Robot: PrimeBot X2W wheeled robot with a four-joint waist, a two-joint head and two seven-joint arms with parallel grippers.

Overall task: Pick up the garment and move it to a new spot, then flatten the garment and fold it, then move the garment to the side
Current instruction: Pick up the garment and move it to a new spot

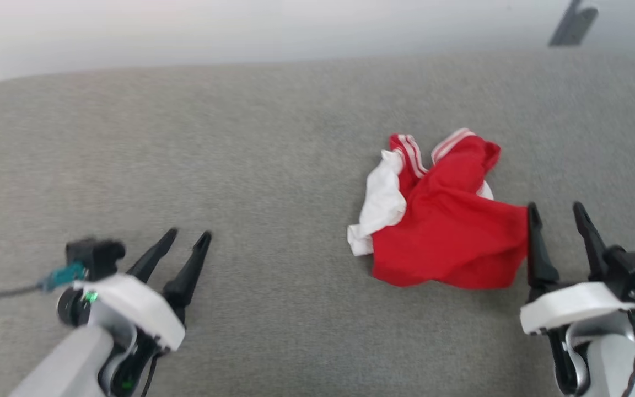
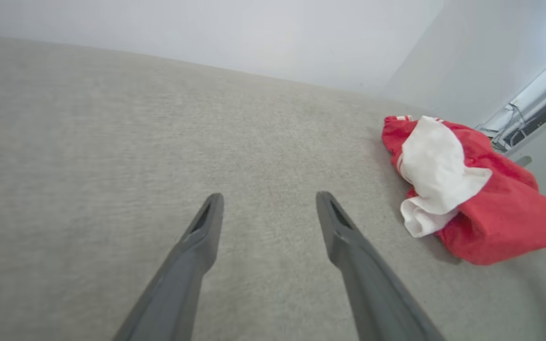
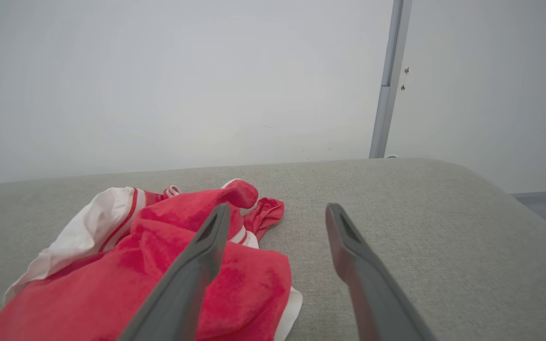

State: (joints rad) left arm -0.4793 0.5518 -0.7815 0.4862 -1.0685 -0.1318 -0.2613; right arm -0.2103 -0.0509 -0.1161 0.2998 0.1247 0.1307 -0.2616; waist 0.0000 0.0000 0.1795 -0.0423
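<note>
Both our grippers stand wide open, holding nothing. Our left gripper (image 1: 188, 234) hovers over bare grey cushion (image 1: 273, 154), well apart from the garment (image 1: 450, 231). Our right gripper (image 1: 554, 206) sits just beside its crumpled red edge, which lies to that gripper's left. Open cushion spreads leftward and ahead to the far edge at the wall (image 1: 240, 27).

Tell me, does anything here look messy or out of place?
Only the garment: it lies crumpled in a heap on the grey surface, a white sleeve bunched at one side, beside the open right gripper.
</note>
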